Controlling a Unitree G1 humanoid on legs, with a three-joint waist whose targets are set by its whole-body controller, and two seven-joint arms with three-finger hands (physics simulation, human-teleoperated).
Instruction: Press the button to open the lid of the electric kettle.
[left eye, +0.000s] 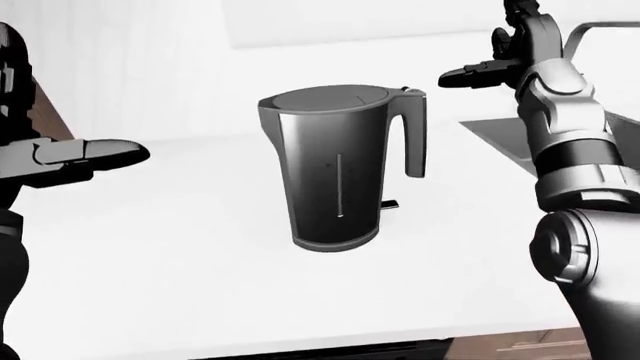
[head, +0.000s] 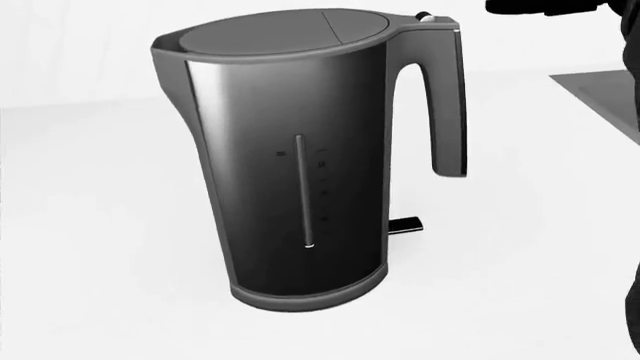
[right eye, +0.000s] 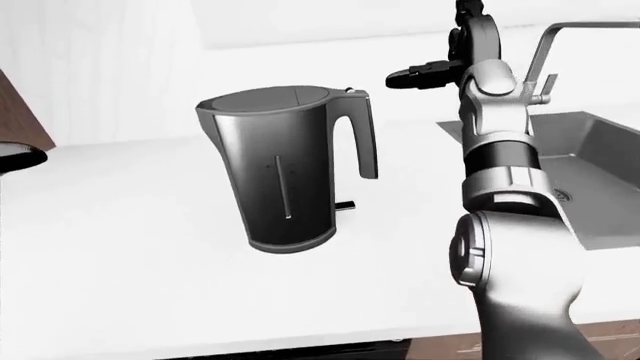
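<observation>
The dark grey electric kettle with a tapered metallic body (left eye: 335, 176) stands upright on the white countertop (left eye: 160, 262), its flat lid (head: 285, 31) closed and its handle (head: 440, 97) turned to the right, with the small round button (head: 424, 16) at the top of the handle. My right hand (left eye: 478, 73) is raised to the right of the handle top, apart from it, fingers extended and holding nothing. My left hand (left eye: 85, 154) hovers well to the left of the kettle, fingers extended and empty; a steel sink (right eye: 590, 172) lies at the far right.
</observation>
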